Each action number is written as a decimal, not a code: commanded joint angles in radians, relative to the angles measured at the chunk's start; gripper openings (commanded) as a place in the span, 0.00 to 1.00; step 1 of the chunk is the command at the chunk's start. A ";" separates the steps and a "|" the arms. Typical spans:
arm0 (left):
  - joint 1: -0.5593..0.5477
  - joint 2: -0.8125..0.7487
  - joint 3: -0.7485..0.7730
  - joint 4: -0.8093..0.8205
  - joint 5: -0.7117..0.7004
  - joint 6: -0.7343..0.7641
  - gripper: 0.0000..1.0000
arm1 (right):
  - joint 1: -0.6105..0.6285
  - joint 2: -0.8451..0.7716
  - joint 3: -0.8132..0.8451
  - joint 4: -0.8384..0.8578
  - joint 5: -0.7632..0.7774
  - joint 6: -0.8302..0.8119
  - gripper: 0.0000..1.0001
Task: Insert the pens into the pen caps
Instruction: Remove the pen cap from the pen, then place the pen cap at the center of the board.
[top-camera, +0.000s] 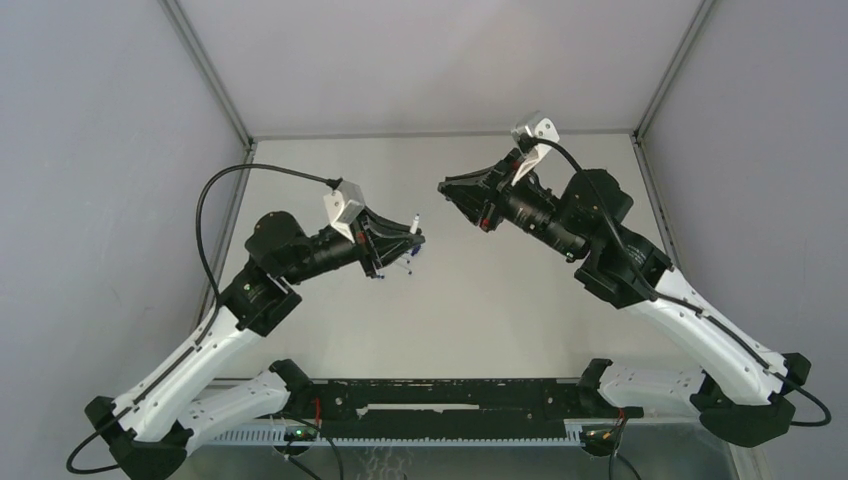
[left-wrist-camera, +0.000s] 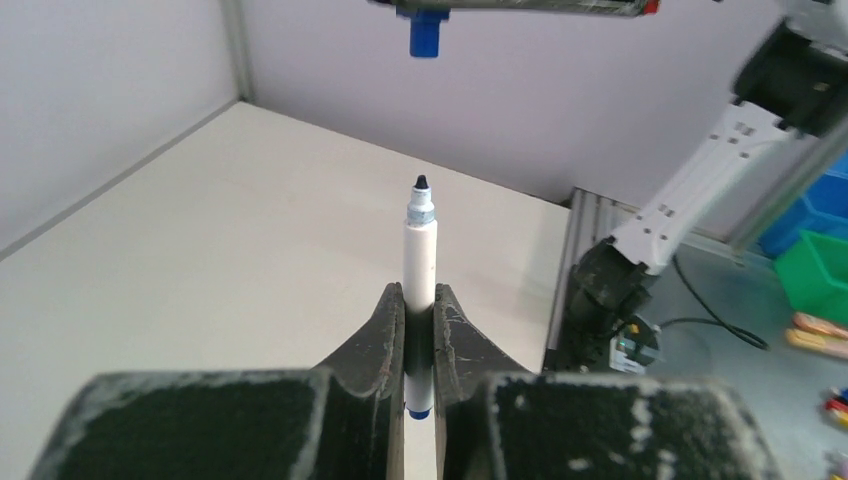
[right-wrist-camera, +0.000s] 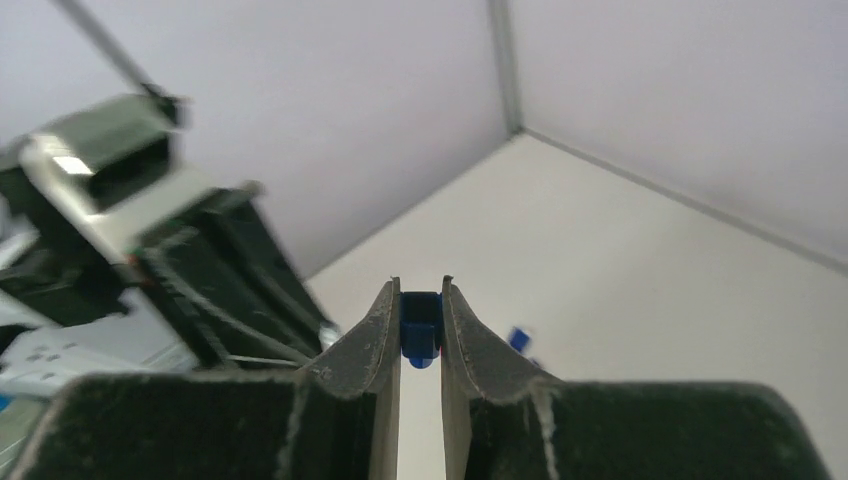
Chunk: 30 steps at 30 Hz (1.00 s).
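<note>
Left gripper (left-wrist-camera: 420, 305), pen (left-wrist-camera: 420, 250), over table (left-wrist-camera: 200, 260) middle

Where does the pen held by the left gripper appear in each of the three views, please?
Top external: the pen sticks out of the left gripper, left of centre.
Left wrist: upright at centre, clamped in that gripper.
Right wrist: not discernible; the left gripper is only a blur at the left.
Shared landmark: the left gripper, seen in all three views.

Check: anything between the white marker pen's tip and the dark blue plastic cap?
Nothing visible: the white marker pen in the left gripper faces the dark blue plastic cap in the right gripper across open air.
</note>
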<state>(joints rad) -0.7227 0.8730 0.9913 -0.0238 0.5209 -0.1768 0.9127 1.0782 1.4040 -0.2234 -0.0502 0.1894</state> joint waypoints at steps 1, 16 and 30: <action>0.048 -0.091 -0.062 -0.018 -0.199 -0.013 0.00 | -0.113 0.031 -0.043 -0.168 0.073 0.059 0.00; 0.221 -0.219 -0.212 -0.050 -0.408 -0.018 0.00 | -0.137 0.637 -0.112 -0.276 0.005 0.026 0.00; 0.222 -0.249 -0.241 -0.045 -0.406 -0.012 0.00 | -0.099 0.831 -0.112 -0.215 0.114 0.045 0.17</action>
<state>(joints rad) -0.5072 0.6430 0.7544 -0.1001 0.1291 -0.2092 0.8078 1.9018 1.2648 -0.4931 0.0090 0.2169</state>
